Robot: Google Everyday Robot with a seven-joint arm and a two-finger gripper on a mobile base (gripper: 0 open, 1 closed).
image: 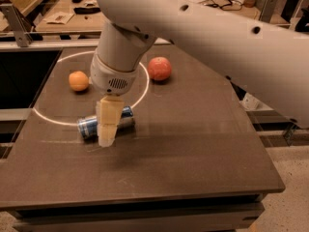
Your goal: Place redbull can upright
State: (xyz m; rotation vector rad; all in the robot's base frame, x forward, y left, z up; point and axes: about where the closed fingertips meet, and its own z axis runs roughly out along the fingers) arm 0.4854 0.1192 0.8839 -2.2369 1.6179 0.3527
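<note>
End effector (109,129) hanging low at middle of redbull can (89,126); can lying sideways on table (193,153). Gripping or open: cannot tell.

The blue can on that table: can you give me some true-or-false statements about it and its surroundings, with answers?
The redbull can lies on its side on the table. True.
The gripper hangs over the table's right edge. False: it is down at the can.
An orange fruit and a red fruit sit farther back. True.
The red fruit touches the can. False: they lie well apart.
</note>
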